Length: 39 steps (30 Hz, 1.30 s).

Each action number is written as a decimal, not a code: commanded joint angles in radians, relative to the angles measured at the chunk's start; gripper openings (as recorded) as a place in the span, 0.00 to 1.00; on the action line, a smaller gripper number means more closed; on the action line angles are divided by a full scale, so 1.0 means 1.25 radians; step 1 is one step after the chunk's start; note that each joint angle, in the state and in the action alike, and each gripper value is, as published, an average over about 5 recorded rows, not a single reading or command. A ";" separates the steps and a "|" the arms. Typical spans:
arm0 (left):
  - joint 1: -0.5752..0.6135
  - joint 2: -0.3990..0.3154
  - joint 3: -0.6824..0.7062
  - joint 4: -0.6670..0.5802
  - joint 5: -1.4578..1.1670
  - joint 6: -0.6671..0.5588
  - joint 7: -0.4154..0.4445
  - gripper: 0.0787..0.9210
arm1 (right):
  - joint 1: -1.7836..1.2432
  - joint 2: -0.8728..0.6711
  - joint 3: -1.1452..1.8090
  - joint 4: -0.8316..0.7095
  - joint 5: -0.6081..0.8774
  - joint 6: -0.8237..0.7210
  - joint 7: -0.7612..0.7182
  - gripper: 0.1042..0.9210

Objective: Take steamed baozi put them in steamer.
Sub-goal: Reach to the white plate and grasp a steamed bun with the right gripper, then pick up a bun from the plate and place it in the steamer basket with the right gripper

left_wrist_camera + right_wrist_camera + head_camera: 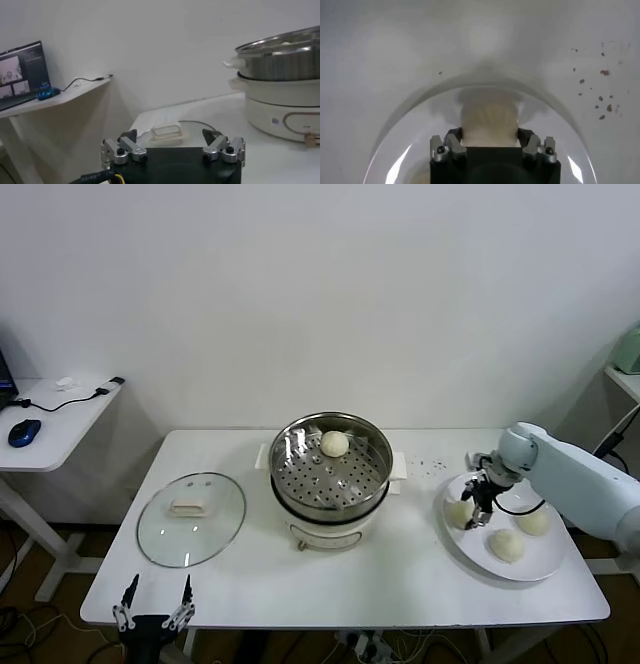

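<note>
One worktop (400,594) carries the steamer (330,469) with one bun (334,444) inside, lid (190,519) to its left, plate (505,574) to its right with three buns, right tool (490,142) closing on the left-most plate bun (489,122), left tool (172,145) wide open, idle at the near left edge.

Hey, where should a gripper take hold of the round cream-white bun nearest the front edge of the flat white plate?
Grip the round cream-white bun across its widest middle, coming straight down from above. It sits dome-up on the flat white plate, apart from its neighbours, so both sides look free. Squeeze gently; it appears soft.
</note>
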<state>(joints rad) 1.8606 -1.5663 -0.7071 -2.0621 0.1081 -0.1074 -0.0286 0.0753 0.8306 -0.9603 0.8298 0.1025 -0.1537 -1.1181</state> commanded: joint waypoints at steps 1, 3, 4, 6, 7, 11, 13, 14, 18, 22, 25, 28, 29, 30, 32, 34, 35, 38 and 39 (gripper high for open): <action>0.002 0.000 0.000 0.001 0.001 -0.002 0.000 0.88 | -0.004 0.010 0.007 -0.015 -0.004 0.002 -0.005 0.65; 0.004 0.000 0.000 0.002 0.000 -0.004 -0.001 0.88 | 0.000 0.007 0.005 -0.014 -0.001 0.003 -0.006 0.64; 0.006 0.000 0.000 0.001 -0.001 -0.005 -0.001 0.88 | 0.002 0.005 0.005 -0.014 0.001 0.004 -0.006 0.63; 0.007 -0.001 0.000 -0.001 -0.003 -0.005 -0.001 0.88 | 0.011 0.000 0.000 -0.009 0.012 0.004 -0.006 0.63; 0.007 -0.001 0.000 -0.002 -0.003 -0.005 -0.001 0.88 | 0.020 -0.003 -0.005 -0.006 0.019 0.004 -0.006 0.62; 0.008 -0.002 0.001 -0.010 -0.003 -0.003 -0.001 0.88 | 0.106 -0.019 -0.066 0.016 0.086 -0.002 -0.004 0.61; 0.008 -0.002 0.002 -0.014 -0.003 -0.003 -0.001 0.88 | 0.170 -0.023 -0.111 0.025 0.130 -0.004 -0.004 0.61; 0.009 -0.002 0.003 -0.015 -0.003 -0.004 -0.001 0.88 | 0.213 -0.022 -0.147 0.030 0.163 -0.005 -0.004 0.61; 0.013 0.002 0.008 -0.016 -0.004 -0.007 -0.001 0.88 | 0.402 0.006 -0.310 0.054 0.314 -0.015 -0.005 0.61; 0.018 0.003 0.019 -0.017 -0.011 -0.008 0.000 0.88 | 0.547 0.078 -0.411 0.066 0.449 -0.030 -0.002 0.61; 0.021 0.003 0.028 -0.020 -0.018 -0.009 0.000 0.88 | 0.602 0.147 -0.449 0.069 0.536 -0.054 0.004 0.61; 0.024 0.004 0.031 -0.025 -0.028 -0.011 0.001 0.88 | 0.619 0.216 -0.461 0.066 0.589 -0.079 0.015 0.61; 0.024 0.005 0.032 -0.027 -0.032 -0.011 0.001 0.88 | 0.619 0.240 -0.463 0.065 0.599 -0.087 0.020 0.61; 0.025 0.006 0.033 -0.029 -0.035 -0.012 0.001 0.88 | 0.617 0.261 -0.466 0.066 0.606 -0.092 0.025 0.61; 0.025 0.008 0.034 -0.034 -0.039 -0.013 0.001 0.88 | 0.608 0.305 -0.469 0.072 0.616 -0.104 0.037 0.61; 0.027 0.009 0.034 -0.042 -0.041 -0.010 0.002 0.88 | 0.593 0.343 -0.470 0.080 0.619 -0.113 0.050 0.61; 0.028 0.010 0.034 -0.046 -0.043 -0.009 0.003 0.88 | 0.584 0.362 -0.469 0.084 0.621 -0.119 0.057 0.61; 0.034 0.014 0.033 -0.056 -0.046 -0.009 0.004 0.88 | 0.548 0.414 -0.463 0.090 0.628 -0.136 0.082 0.61; 0.035 0.015 0.033 -0.057 -0.046 -0.010 0.004 0.88 | 0.535 0.430 -0.461 0.091 0.631 -0.142 0.090 0.61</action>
<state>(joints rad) 1.9009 -1.5510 -0.6692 -2.1169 0.0648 -0.1224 -0.0247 0.7111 1.1939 -1.4781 0.9266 0.7828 -0.2884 -1.0482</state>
